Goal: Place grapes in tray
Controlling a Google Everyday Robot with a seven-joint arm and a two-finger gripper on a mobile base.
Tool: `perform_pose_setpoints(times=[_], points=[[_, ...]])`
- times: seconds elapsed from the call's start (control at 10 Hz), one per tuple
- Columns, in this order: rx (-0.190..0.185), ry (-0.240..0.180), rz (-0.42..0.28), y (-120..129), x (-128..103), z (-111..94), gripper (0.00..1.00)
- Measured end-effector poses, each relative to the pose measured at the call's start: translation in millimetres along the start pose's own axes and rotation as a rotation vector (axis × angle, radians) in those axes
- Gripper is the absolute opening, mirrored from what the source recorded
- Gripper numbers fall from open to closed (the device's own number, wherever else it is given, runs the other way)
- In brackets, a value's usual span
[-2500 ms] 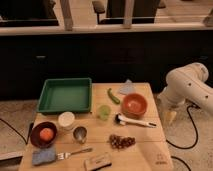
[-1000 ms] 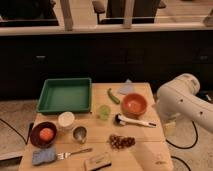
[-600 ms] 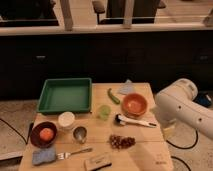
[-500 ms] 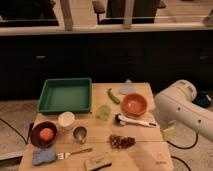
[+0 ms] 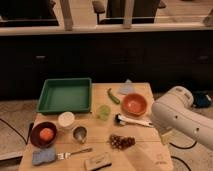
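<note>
By the right edge of the table [image 5: 145, 157], the gripper [image 5: 166, 136] is hanging under the big white arm [image 5: 182, 117], too hidden to tell if it is open or shut. The grapes [image 5: 122, 142] are lying on the table to its left, not touching it, well apart from the green tray [image 5: 65, 95]. The arm is leaning in closer than before.

Dim, warm and yellowish overall, with soft light falling from above onto the wooden table [image 5: 148, 150] and leaving the dark cabinets [image 5: 100, 60] behind nearly black. Soft and grainy throughout, with only faint shadows beside the tray [image 5: 65, 95] and grapes [image 5: 122, 142]. Brightest on the white arm [image 5: 182, 115] at right, gripper hanging under it.
</note>
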Motion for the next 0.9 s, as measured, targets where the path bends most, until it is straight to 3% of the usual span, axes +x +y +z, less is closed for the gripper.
perform_pose_setpoints(times=[0.9], points=[[0.011,-0.014,-0.095,6.3,-24.2,16.9,0.80]])
